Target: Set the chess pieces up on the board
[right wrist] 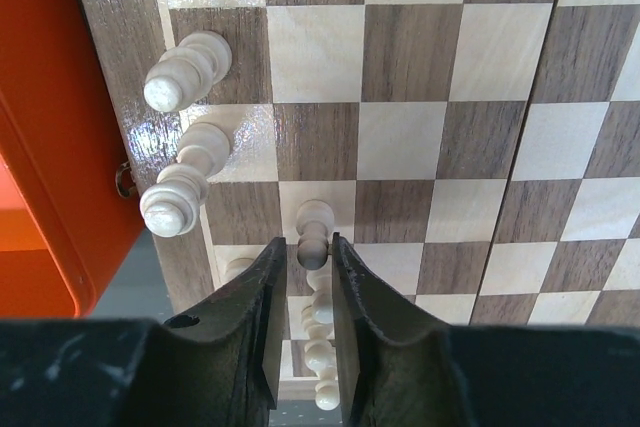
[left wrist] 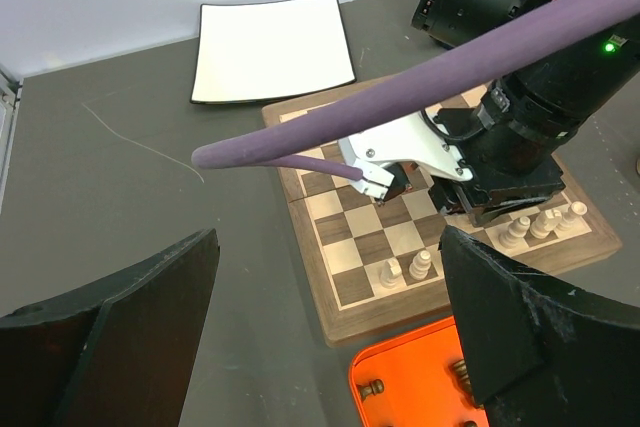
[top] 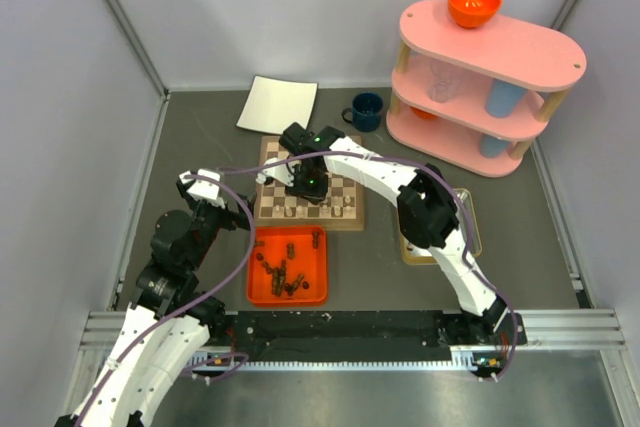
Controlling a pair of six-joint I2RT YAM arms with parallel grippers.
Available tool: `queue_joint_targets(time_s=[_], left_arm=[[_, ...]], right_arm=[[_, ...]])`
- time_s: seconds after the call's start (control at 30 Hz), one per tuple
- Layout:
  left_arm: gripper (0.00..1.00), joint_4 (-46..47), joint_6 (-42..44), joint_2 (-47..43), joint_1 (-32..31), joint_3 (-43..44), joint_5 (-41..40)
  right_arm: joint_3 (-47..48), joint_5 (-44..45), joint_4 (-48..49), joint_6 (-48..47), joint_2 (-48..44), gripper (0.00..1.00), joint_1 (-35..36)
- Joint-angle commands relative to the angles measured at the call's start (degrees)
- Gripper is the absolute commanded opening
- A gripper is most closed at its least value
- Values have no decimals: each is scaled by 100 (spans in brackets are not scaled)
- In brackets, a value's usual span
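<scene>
Placing pale pawn (right wrist: 314, 232) on board (right wrist: 460, 147), second row — right gripper (right wrist: 310, 277) narrowed, pinching it. Left gripper (left wrist: 330, 337) wide, empty. Next, I judge — release, lift straight clear of neighbouring pieces (right wrist: 175, 202).

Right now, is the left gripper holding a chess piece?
No, the left gripper has its fingers wide apart in the left wrist view, with nothing between them.
</scene>
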Motion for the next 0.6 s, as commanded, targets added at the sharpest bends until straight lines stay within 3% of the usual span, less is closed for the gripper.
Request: queue_joint_targets(time_s=[0.0, 0.57], left_arm=[[96, 327, 22, -17, 36, -17, 63], [97, 336, 22, -8, 45, -17, 81]], right_arm=[[120, -76, -58, 64, -275, 25, 91], [445, -138, -66, 170, -486, 45, 91]])
